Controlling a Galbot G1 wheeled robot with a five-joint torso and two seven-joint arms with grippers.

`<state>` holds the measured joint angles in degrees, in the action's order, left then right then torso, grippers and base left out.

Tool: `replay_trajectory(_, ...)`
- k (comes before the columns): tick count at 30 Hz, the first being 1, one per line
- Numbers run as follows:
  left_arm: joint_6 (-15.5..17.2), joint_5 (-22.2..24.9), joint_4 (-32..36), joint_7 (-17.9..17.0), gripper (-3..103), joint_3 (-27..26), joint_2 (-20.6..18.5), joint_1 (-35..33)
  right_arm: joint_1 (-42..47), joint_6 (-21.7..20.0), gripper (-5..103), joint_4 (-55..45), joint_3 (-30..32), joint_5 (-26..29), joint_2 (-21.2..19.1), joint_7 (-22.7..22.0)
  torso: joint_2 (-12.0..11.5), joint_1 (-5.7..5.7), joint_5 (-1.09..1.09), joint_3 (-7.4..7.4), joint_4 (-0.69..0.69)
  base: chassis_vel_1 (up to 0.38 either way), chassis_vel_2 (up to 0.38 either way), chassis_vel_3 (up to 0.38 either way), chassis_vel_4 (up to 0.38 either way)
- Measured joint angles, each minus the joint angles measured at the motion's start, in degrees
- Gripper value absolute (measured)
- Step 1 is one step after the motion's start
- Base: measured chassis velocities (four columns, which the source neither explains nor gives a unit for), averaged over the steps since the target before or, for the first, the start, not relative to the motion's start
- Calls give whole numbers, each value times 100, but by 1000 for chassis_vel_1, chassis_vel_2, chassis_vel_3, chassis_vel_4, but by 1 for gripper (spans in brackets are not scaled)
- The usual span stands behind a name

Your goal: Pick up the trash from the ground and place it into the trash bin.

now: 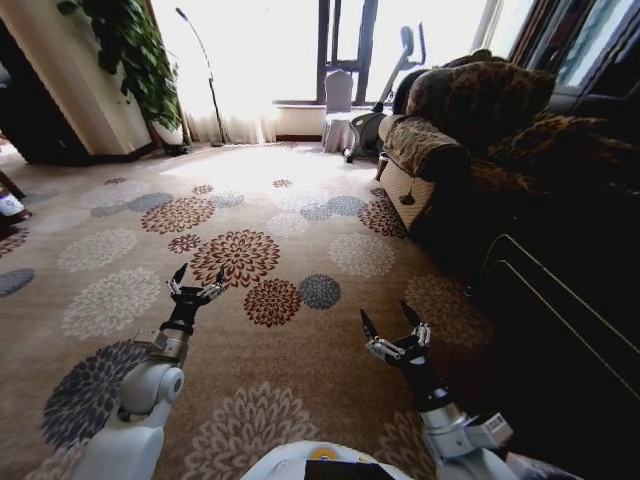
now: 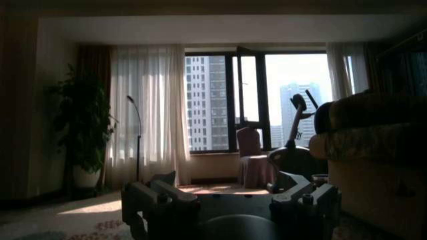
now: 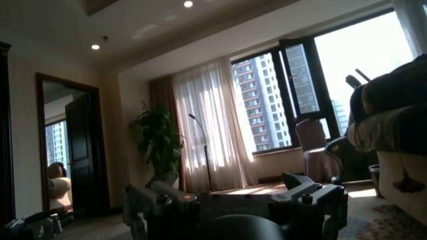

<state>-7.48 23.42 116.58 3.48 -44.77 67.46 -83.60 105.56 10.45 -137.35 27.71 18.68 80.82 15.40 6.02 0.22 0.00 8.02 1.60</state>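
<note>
- My head view cuts the sofa (image 1: 470,130) off at the right edge.
- Below it, the dark cabinet (image 1: 560,330) is too shadowed to make out.
- The small thing (image 1: 8,205) at the left edge is cut off, unidentifiable.

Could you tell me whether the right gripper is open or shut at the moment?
Open. The right gripper hangs over the carpet with its jaws spread apart and nothing between them.

Harsh daylight glares through the window (image 1: 300,45), washing out the carpet (image 1: 250,200) while wrist views stay dim.
</note>
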Motion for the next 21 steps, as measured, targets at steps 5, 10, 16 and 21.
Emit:
replay_trajectory(5,0,0,0,0,100,0,0,0,14,2,100,-11,17,4,3,-1,0,1,0,1,1,44,-39,-42,45)
replay_trajectory(10,0,0,0,0,100,0,0,0,17,2,100,-17,22,12,2,0,1,1,0,3,2,139,-108,-133,129)
replay_trajectory(16,0,0,0,0,100,0,0,0,21,2,100,-18,17,21,-1,8,6,2,-1,5,2,223,-216,-217,214)
replay_trajectory(21,0,0,0,0,100,0,0,0,61,2,100,-20,64,38,-40,19,8,2,1,6,2,295,-299,-295,294)
